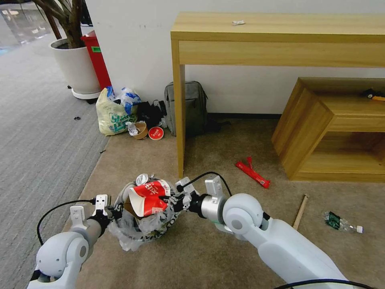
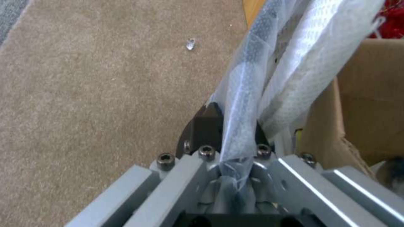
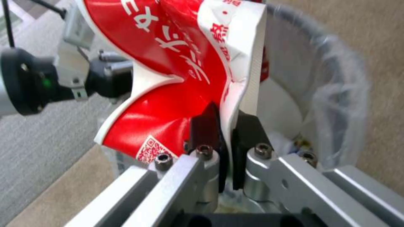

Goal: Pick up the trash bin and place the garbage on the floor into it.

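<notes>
Head view gives me the wide beige floor (image 1: 224, 249) first, with the wooden desk (image 1: 280, 36) at the far wall and a low wooden shelf unit (image 1: 321, 128) far right. Near me, centre-left, the trash bin (image 1: 148, 224) is held off the carpet by my left gripper (image 1: 114, 212), whose fingers are pressed together on the rim and its plastic liner (image 2: 240, 104), as the left wrist view shows. My right gripper (image 1: 173, 199) reaches in from the right and pinches the wall of a crushed red paper cup (image 1: 148, 198) between its pads, holding it over the bin's mouth.

I judge the step in hand to be dropping this cup. The bin already looks full, with cardboard (image 2: 370, 94) and a can top (image 1: 142, 179) showing, so the release calls for the cup to be well inside the rim, or it may tip back out.

Litter is left on the floor to the right: a red wrapper (image 1: 252, 173) near the desk leg, a wooden stick (image 1: 300, 211) and a small crushed bottle (image 1: 339, 222) nearer. At the far wall sit a shopping bag (image 1: 112, 114), a grey backpack (image 1: 188, 108), a brown cup (image 1: 140, 130) and a red lid (image 1: 156, 133). The desk leg stands partly in front of the backpack.
</notes>
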Robot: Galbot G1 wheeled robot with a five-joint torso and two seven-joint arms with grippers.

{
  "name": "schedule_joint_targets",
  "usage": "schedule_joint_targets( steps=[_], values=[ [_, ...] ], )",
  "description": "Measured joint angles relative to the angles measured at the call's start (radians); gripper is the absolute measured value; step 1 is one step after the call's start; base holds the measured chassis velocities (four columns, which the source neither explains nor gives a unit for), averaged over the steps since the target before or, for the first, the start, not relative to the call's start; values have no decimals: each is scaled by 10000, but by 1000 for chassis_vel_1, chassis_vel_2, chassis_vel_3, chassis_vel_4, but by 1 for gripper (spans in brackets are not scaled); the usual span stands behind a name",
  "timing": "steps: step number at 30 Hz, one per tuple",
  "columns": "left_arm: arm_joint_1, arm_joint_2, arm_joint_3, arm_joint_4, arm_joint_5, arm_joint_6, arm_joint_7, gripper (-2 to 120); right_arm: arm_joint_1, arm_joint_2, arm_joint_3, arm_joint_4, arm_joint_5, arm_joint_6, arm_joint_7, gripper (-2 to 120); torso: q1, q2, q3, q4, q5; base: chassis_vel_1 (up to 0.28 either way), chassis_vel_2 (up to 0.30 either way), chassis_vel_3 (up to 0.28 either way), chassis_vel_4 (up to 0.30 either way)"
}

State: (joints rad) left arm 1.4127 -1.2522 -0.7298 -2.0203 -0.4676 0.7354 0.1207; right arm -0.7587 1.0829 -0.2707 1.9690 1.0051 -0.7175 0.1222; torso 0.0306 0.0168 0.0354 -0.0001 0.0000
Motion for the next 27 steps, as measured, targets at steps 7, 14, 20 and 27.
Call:
schedule_joint_targets(
  steps=[7,14,20,27],
  values=[
    [26,-2,-15,-68,8,0,52,0,85,189,-274,-335,242,-181,349,2,0,0,0,0,0,0,0,0,0],
    [39,0,-1,-166,4,0,64,0,239,559,-416,-860,164,-57,412,2,0,0,0,0,1,0,0,0,0],
    [113,-3,1,-233,4,0,94,0,248,603,-403,-1011,108,-36,428,3,0,0,0,0,0,0,0,0,0],
    [196,3,-32,-312,4,0,131,0,230,709,-403,-1160,-109,-7,463,28,0,0,0,0,0,0,0,0,0]
  ],
)
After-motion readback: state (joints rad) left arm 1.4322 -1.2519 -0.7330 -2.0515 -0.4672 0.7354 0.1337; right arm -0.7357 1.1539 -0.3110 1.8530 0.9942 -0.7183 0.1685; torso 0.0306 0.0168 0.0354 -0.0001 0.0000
